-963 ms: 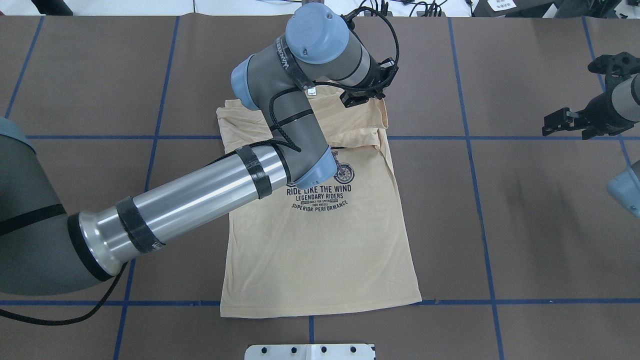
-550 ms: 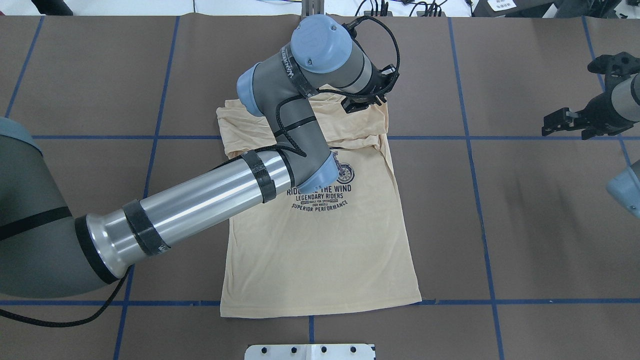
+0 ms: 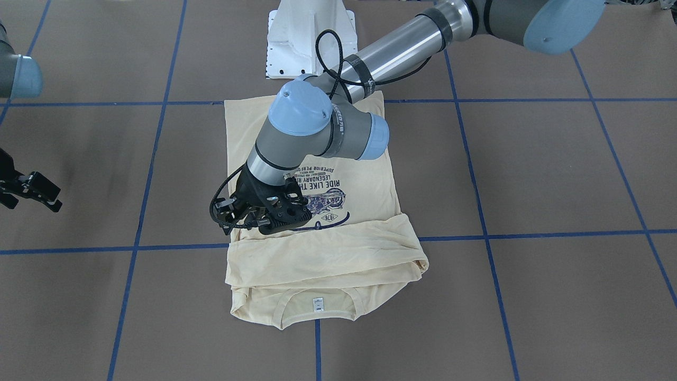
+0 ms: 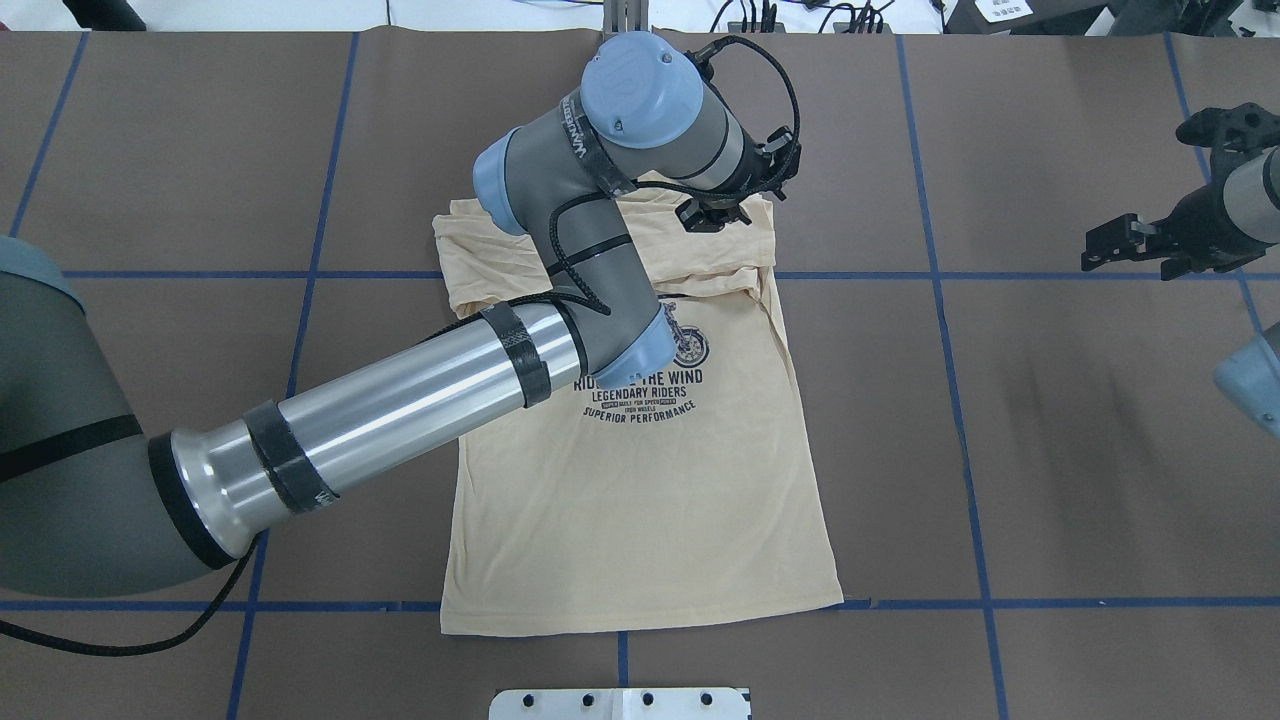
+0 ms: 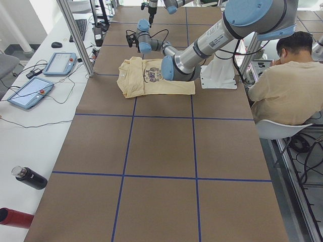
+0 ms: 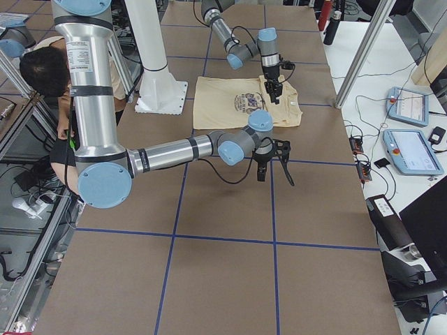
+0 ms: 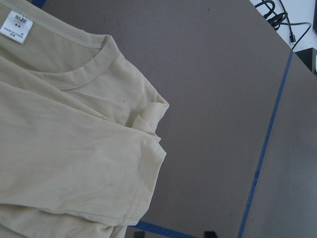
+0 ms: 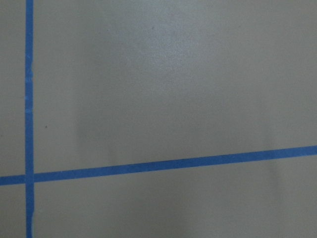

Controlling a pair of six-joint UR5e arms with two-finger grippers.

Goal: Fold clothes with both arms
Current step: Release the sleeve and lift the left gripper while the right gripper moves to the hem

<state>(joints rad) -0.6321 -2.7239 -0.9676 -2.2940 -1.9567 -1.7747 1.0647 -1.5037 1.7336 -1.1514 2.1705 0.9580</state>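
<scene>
From the front, the shirt (image 3: 328, 264) lies flat mid-table (image 3: 529, 159), collar at 6 o'clock. The left gripper (image 3: 251, 219) hangs open over its 9 o'clock edge, holding nothing. From above, the right gripper (image 4: 1125, 250) hangs open at 3 o'clock, with bare table between.

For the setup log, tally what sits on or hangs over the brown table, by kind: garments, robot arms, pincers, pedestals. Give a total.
Garments: 1 (shirt)
Robot arms: 2 (left arm, right arm)
Pincers: 2 (left pincer, right pincer)
Pedestals: 1 (white pedestal)
Total: 6
</scene>
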